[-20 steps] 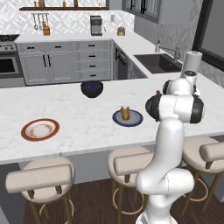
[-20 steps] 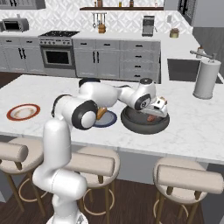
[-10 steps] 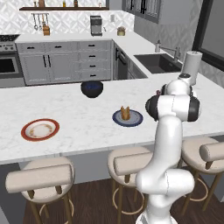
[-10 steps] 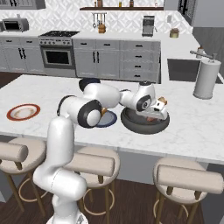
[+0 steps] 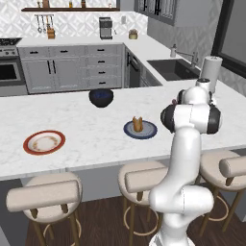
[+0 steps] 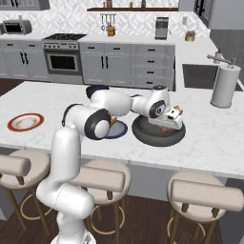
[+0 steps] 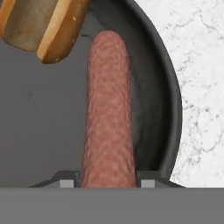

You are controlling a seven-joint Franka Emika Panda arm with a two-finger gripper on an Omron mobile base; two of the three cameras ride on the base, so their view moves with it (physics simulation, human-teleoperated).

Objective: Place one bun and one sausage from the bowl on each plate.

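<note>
Clamping a sausage [image 7: 108, 113] between them, the jaws have closed down inside the wide dark grey bowl [image 6: 143, 132] on the counter [image 6: 214, 143], with a bun [image 7: 41, 26] lying just beyond their tips to one side and the bowl's rim curving past the other.

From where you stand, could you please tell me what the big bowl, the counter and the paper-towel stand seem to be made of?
Bowl: dark grey, matte, probably glazed ceramic or stoneware; no sharp glints on its rim.
Counter: white with grey veins, smooth, so marble or a marble-look stone.
Stand: white roll on a greyish post, likely metal, though too small to be sure.
</note>
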